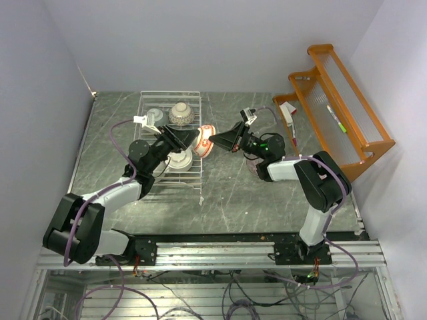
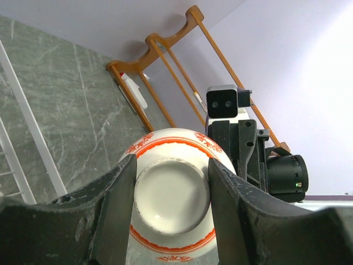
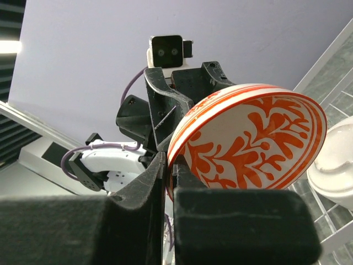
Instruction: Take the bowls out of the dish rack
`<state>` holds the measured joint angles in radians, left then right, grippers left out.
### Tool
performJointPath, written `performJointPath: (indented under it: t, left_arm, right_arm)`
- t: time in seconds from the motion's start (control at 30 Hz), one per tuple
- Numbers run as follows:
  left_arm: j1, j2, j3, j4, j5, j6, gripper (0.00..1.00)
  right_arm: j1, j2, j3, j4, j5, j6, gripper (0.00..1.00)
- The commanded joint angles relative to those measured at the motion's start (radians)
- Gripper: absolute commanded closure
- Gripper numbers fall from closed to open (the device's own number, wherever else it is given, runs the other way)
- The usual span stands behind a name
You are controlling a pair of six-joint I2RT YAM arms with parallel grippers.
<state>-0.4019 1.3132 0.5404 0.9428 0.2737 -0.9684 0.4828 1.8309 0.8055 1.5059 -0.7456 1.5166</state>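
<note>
Two robot arms reach in from the near edge of the grey marbled table (image 1: 233,200) and meet over one bowl, held clear of the surface just off the right side of the dish rack (image 1: 192,101). That orange-patterned bowl (image 1: 205,142) is white and glossy and is tipped on its side. Its plain round foot faces left, thin orange bands ring its outer wall, and bold orange leaf scrolls cover the face turned right. The left pincer (image 1: 190,139) is clamped on the bowl, with one dark finger pressed on each side of the foot. The right pincer (image 1: 220,141) is closed tight on the striped rim, its two fingers almost touching.

Four more bowls sit in the white wire rack. A grey bowl (image 1: 155,117) is at the far left, a brown-patterned bowl (image 1: 181,113) is just beside it on the right, and two white bowls are at the near end, partly under the left arm. That makes five bowls that can be counted. A dark round shape on the table under the right arm is too hidden to identify.

One orange wooden shelf (image 1: 347,113) leans at the far right against the wall, well apart from the rack. It holds one white-and-red item (image 1: 288,113) and one green-tipped marker (image 1: 337,120).
</note>
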Motion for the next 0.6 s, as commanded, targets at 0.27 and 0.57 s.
performJointPath:
  t: [0.27,0.57]
  left_arm:
    - [0.0,-0.175,0.03,-0.056,-0.089,0.114,0.04]
    - [0.001,-0.419,0.087,-0.486,-0.213,0.326,0.02]
  right_arm:
    - [0.005,-0.086,0.008,-0.019,-0.049,-0.117,1.0]
    - [-0.007,-0.333,0.055,-0.746,0.009,-0.629,1.0]
